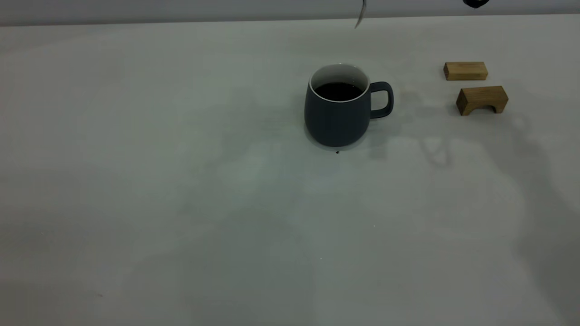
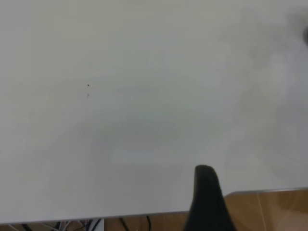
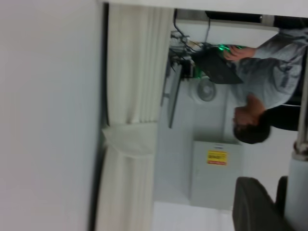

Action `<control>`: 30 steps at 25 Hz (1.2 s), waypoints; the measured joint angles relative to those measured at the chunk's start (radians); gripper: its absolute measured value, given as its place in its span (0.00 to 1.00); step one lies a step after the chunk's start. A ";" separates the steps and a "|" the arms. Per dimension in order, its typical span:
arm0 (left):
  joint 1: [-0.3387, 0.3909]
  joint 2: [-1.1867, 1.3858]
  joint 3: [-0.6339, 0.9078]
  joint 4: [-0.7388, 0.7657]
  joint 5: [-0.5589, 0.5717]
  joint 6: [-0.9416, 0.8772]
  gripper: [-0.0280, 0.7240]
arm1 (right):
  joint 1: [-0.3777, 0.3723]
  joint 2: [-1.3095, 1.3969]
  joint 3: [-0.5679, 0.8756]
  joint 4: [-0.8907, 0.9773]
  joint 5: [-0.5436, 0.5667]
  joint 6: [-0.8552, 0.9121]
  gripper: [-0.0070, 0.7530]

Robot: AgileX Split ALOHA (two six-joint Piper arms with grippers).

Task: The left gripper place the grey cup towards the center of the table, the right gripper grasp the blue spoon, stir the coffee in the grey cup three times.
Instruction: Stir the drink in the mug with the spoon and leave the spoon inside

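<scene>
I am seeing the cup (image 1: 337, 106) sitting upright near the middle of the table (image 1: 181, 190), coffee (image 1: 338, 91) lying dark inside, handle pointing toward two wooden blocks (image 1: 473, 86); the spoon (image 1: 360, 14) is hanging above the far edge, bowl down; the right hand (image 1: 475, 3) is barely showing at the top; I cannot tell whether the left hand is open or closed, the right is closed on the spoon; a left finger (image 2: 208, 199) is hovering over bare table.

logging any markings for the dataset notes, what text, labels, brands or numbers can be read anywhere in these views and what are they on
No text can be read in any view.
Yellow label on the white box in the right wrist view: a red band and dark marks, too blurred to read.
The grey cup, the two wooden blocks and the table: no print visible.
</scene>
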 joint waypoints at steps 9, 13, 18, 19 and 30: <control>0.000 0.000 0.000 0.000 0.000 0.000 0.82 | 0.000 0.133 -0.002 0.080 0.032 -0.013 0.16; 0.000 0.000 0.000 0.000 0.000 0.000 0.82 | 0.000 0.223 -0.060 0.097 0.032 -0.092 0.16; 0.000 0.000 0.000 0.000 0.000 0.000 0.82 | 0.000 0.291 -0.100 0.101 0.032 -0.111 0.16; 0.000 0.000 0.000 0.000 0.000 0.000 0.82 | 0.000 0.300 -0.100 0.098 0.032 -0.111 0.16; 0.000 -0.001 0.000 0.000 0.000 0.000 0.82 | 0.016 0.372 -0.101 0.052 0.031 -0.112 0.16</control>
